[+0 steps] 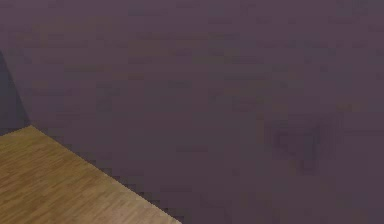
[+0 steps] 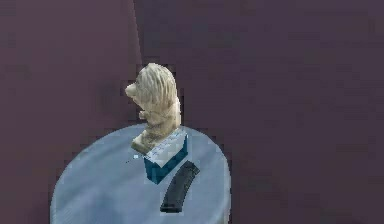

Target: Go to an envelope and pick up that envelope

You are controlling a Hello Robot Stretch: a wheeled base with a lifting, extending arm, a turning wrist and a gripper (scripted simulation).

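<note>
Purple-grey wall (image 1: 200,80) straight ahead in the forward view, with wooden floor (image 1: 60,185) at near left. On the arm side, against the same dark wall, a round blue-grey table (image 2: 90,190) bearing a tan statue (image 2: 155,100) at its far edge, a teal white-topped box (image 2: 166,155) just beside it, and a dark flat slab (image 2: 180,187) nearer, to the right. Impossible to tell the envelope among these, or the claw's state.

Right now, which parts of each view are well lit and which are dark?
Forward view: the wooden floor is lit, the wall dark. Arm side view: the statue and round table catch light, the wall behind is dark.
</note>
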